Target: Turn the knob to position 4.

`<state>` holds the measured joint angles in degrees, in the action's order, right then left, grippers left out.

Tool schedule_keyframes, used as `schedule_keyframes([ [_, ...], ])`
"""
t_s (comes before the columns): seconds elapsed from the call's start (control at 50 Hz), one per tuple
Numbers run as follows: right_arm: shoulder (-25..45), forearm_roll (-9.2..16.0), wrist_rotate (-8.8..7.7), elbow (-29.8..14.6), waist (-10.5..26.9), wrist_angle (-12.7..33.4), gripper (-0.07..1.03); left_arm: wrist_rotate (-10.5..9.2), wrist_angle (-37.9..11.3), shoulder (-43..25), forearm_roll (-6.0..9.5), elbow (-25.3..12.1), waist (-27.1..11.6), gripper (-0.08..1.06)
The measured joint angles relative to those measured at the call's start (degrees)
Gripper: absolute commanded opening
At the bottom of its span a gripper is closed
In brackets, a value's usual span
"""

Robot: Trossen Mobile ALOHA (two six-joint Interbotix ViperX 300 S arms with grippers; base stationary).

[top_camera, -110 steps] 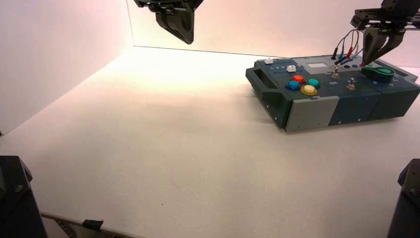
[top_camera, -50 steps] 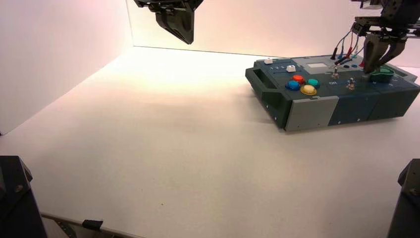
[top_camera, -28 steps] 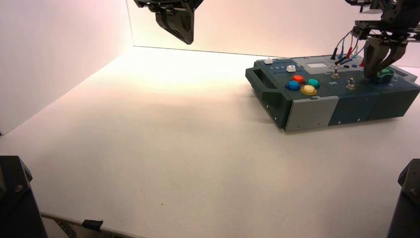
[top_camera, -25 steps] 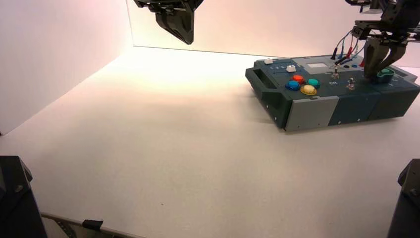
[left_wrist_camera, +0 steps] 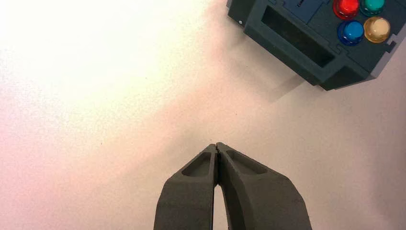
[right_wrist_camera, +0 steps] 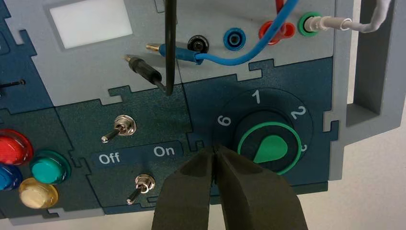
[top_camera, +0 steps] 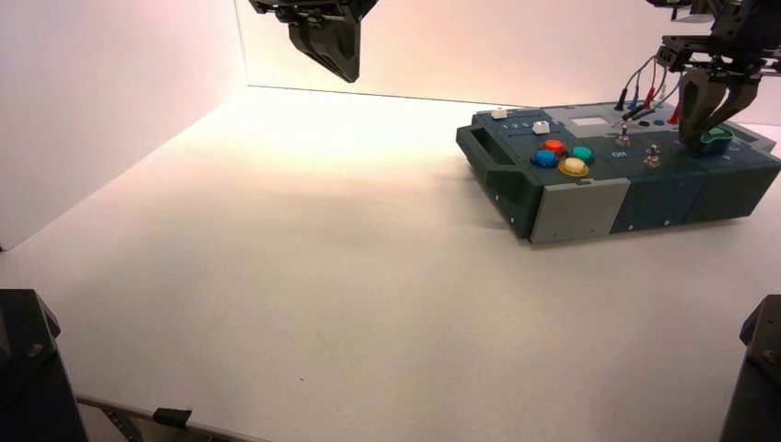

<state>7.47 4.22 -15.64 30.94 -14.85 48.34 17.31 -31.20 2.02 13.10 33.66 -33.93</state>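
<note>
The green teardrop knob (right_wrist_camera: 269, 148) sits near the right end of the dark blue box (top_camera: 580, 198). Its dial shows 6, 1, 2 and part of 3. The pointer tip aims at the part of the dial that my fingers (right_wrist_camera: 253, 191) cover. My right gripper (right_wrist_camera: 215, 147) is shut with nothing in it, and its tips rest just beside the knob's ring on the toggle-switch side. From above, the right gripper (top_camera: 693, 136) stands at the left of the knob (top_camera: 716, 138). My left gripper (top_camera: 348, 75) hangs shut far back over the table, away from the box.
Two metal toggle switches (right_wrist_camera: 119, 129) (right_wrist_camera: 141, 184) by the "Off" and "On" lettering lean to the Off side. Red (right_wrist_camera: 12, 146), teal (right_wrist_camera: 48, 166) and yellow (right_wrist_camera: 38, 191) buttons lie to their left. Plugged wires (top_camera: 645, 83) arch over the box's back edge, close to my right gripper.
My right gripper came down from above the box to the knob's left side. The knob's pointer, which stretched leftward before, has swung round. Over the last half second almost nothing moved.
</note>
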Motion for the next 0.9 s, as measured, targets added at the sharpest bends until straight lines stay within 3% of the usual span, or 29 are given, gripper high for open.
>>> schedule_keyframes([
  [0.9, -0.97, -0.26, 0.26, 1.32, -1.58, 1.05, -0.02, 0.0, -0.09, 0.0, -0.09, 0.09, 0.09, -0.03],
])
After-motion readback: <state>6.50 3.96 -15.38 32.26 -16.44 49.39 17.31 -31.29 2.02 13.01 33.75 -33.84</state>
